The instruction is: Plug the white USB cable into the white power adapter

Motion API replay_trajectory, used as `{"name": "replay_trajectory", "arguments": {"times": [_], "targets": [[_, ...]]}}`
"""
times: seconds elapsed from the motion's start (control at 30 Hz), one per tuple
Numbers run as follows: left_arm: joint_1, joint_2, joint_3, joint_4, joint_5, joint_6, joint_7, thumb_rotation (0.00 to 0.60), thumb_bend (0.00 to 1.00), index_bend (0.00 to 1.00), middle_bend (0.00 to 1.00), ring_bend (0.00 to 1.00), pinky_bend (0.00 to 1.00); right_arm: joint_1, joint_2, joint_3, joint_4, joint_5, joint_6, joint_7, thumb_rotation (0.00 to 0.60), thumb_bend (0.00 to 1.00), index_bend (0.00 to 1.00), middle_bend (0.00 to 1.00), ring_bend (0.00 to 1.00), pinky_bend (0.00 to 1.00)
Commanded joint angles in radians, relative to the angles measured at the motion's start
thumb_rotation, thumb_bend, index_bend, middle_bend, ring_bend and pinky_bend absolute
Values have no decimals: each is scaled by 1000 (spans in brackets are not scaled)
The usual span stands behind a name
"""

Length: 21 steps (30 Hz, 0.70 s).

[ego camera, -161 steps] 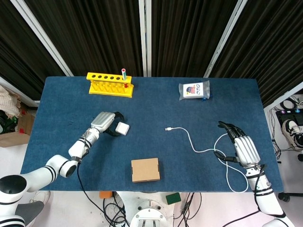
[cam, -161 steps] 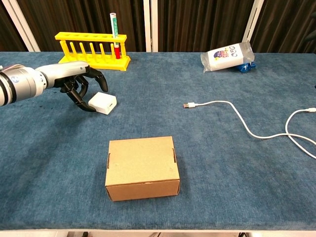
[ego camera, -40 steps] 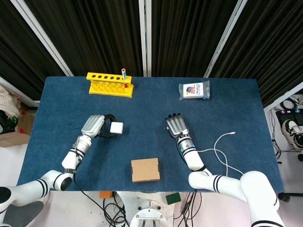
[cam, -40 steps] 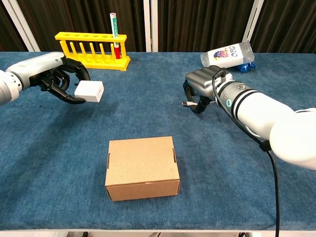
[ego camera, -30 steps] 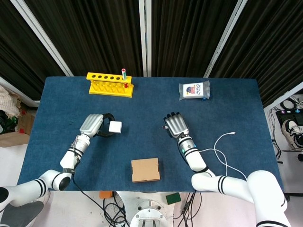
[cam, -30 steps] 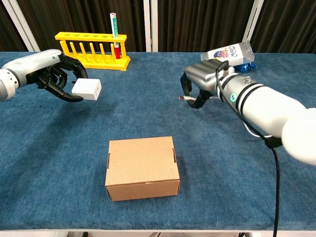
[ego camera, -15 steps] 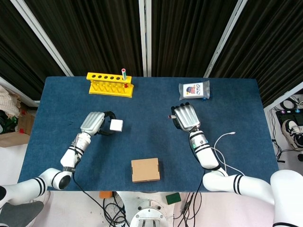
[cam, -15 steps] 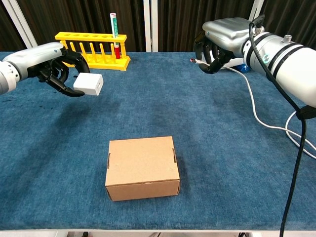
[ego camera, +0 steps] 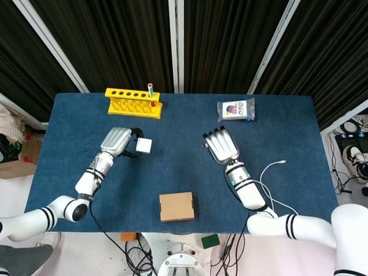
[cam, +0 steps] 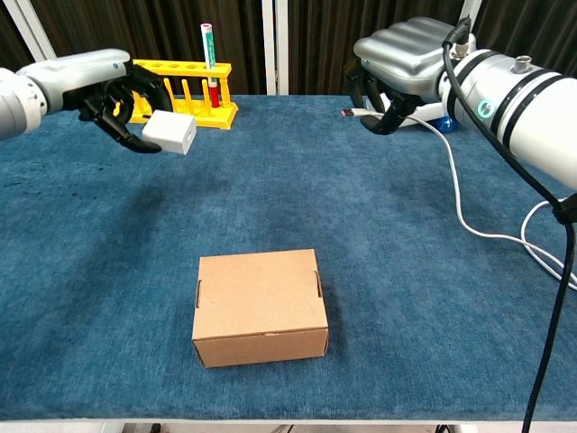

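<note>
White power adapter (cam: 169,133) hangs above the blue counter (cam: 108,271) at the left, gripped by the left hand (cam: 115,93), whose dark fingers (cam: 110,122) curl around its near and far sides. In the head view the adapter (ego camera: 144,145) shows just to the right of that hand (ego camera: 117,141), well clear of the cloth. Behind it, at the counter's far edge, stands a yellow test-tube rack (cam: 171,88) with one tube (cam: 208,56) upright in it, red near the bottom.

Toward the front middle of the counter sits a closed cardboard box (cam: 260,307), apart from both hands.

Further right, the right hand (cam: 401,56) is raised over the counter with its fingers (cam: 394,115) folded down and clamped on the plug end of the white USB cable (cam: 469,212). The metal plug (cam: 352,113) sticks out to the left of the fingers, pointing toward the adapter, with a wide gap between the two. From the hand the cable drops to the counter and curves off to the right, looping near the edge; its other small end (ego camera: 282,163) lies on the cloth in the head view. Behind the right hand, a clear bag (ego camera: 236,110) with a printed label rests near the counter's far side.
</note>
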Motion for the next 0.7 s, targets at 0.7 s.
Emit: {"name": "replay_trajectory", "arguments": {"times": [0.7], "targets": [[-145,55,-77,-151,-444,-65,241,600,335,680,566,710,911,142,-208,95,94,159,126,-273,600,828,608,609,492,475]]}}
